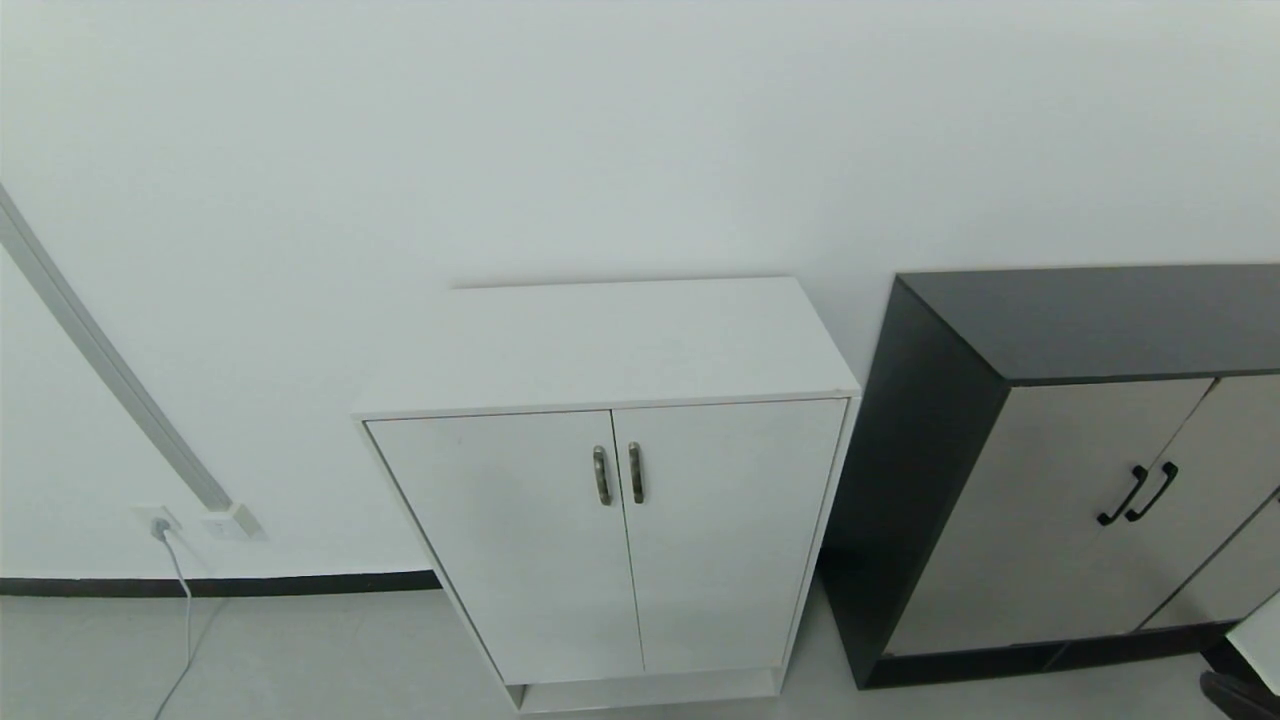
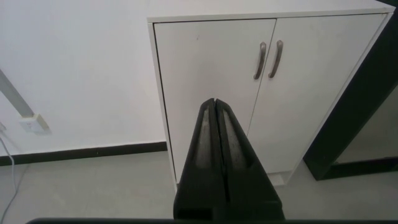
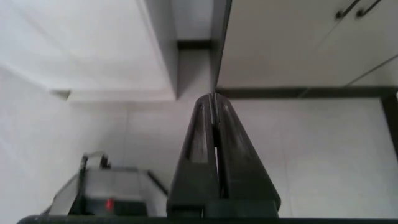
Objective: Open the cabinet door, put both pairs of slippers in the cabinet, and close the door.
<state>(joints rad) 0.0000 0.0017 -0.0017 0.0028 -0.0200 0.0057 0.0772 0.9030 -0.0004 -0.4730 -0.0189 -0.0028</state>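
A white two-door cabinet [image 1: 610, 520] stands against the wall, both doors closed, with two metal handles [image 1: 618, 473] side by side at the centre seam. The left wrist view also holds the cabinet [image 2: 249, 87] and its handles [image 2: 268, 60]. My left gripper [image 2: 215, 102] is shut and empty, held in the air in front of the cabinet's left door, well short of it. My right gripper [image 3: 215, 98] is shut and empty, low over the grey floor in front of the dark cabinet [image 3: 298, 43].
A dark cabinet [image 1: 1060, 470] with grey doors and black handles stands just right of the white one. A wall socket with a plugged white cable [image 1: 165, 540] is low on the left wall. A dark device with a red light [image 3: 106, 199] sits on the floor.
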